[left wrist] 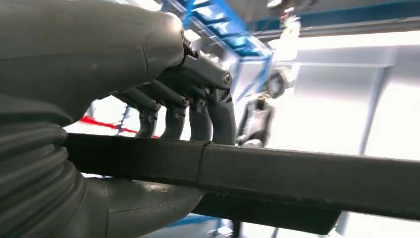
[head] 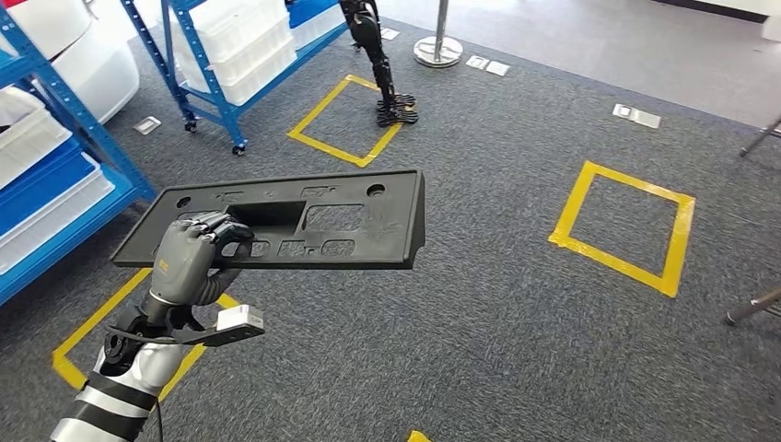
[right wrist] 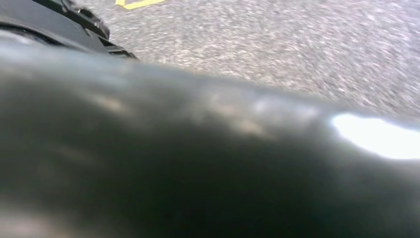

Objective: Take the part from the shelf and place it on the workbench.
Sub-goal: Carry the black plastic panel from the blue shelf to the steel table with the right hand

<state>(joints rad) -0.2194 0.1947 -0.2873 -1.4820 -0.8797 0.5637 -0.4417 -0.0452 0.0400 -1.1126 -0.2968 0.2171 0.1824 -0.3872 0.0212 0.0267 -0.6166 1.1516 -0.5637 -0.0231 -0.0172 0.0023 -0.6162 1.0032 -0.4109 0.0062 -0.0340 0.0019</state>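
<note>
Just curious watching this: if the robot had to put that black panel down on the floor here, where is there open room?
Open carpet lies between the two yellow tape squares. It is crowded toward the blue shelves and white bins.

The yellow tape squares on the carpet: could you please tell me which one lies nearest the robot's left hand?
The yellow tape square at the lower left, beside the blue shelf; the left hand, gripping the black part, hovers over its corner. The others lie farther ahead and right.
</note>
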